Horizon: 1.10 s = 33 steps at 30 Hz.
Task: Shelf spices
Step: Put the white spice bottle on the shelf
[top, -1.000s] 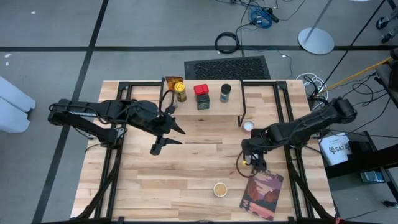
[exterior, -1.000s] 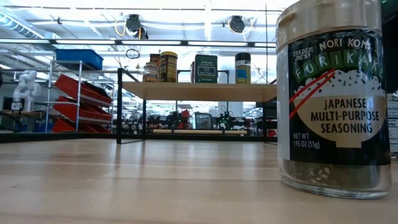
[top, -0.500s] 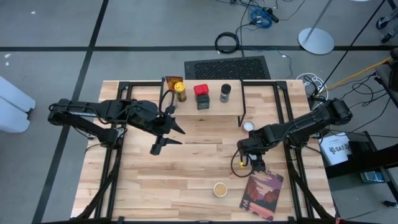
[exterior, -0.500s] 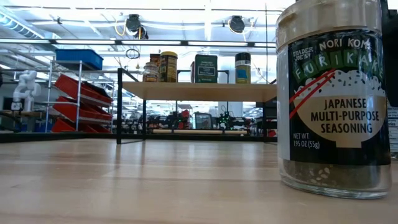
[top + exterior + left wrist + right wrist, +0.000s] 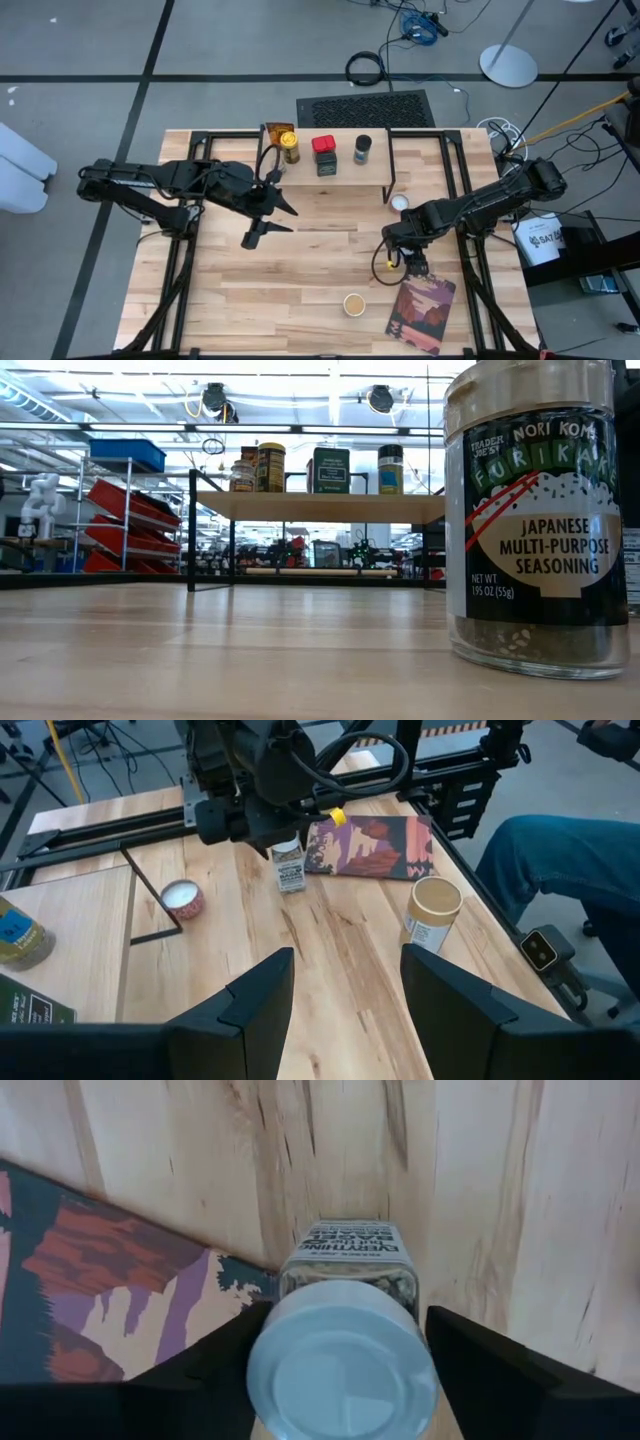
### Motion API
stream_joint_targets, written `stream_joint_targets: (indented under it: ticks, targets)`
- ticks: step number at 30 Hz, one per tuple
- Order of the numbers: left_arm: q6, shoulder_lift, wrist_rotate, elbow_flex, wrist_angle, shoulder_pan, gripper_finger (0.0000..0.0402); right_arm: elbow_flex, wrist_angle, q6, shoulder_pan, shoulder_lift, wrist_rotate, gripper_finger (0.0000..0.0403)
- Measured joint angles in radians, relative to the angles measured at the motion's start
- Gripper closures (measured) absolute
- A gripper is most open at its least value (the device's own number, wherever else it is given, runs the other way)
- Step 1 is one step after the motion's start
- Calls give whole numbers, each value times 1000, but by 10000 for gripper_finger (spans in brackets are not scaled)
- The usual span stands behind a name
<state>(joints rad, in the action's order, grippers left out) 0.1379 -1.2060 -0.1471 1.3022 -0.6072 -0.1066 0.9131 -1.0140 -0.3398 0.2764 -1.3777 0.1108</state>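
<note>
The left gripper point(image 5: 268, 219) hangs over the left-centre of the pale wood-plank table point(image 5: 220, 290), its two dark fingers point(image 5: 262, 1003) spread apart with nothing between them; no spice container lies near it, and it points across bare planks toward the right half of the table. Behind it, along the table's far edge, stands the low shelf with a pale wooden plank top and thin black metal legs point(image 5: 320, 506). On the shelf, from left to right, stand a yellow-topped jar point(image 5: 290, 148), a dark tin with a red top point(image 5: 324, 154) and a black-topped jar point(image 5: 362, 149). A small round white-topped tin point(image 5: 399, 203) lies on the table just beside the shelf's right leg. A tan-lidded seasoning jar with a dark label point(image 5: 354, 304) stands alone near the table's front edge, well apart from both grippers. The right gripper point(image 5: 405, 258) is low over the right-centre of the table, directly above a small clear jar with a white round cap and a printed label point(image 5: 345, 1335). In the right wrist view this jar sits between the two dark fingers point(image 5: 215, 1355), which flank the cap on either side; whether they press on it cannot be told. The jar stands just beside the corner of a flat reddish-purple picture-covered book point(image 5: 420, 313) lying on the table.
</note>
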Motion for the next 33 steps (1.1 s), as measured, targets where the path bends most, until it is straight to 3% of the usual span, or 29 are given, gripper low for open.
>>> stream_joint_targets:
  ticks: [10,20,33]
  targets:
    - [2,0,29,0,-5,0,207,0,35,-14,0,0,-3,215]
    - [9,19,106,16,-12,0,207,27,37,-37,0,0,0,206]
    - [-1,81,253,30,-7,0,207,356,-102,50,-22,0,-44,210]
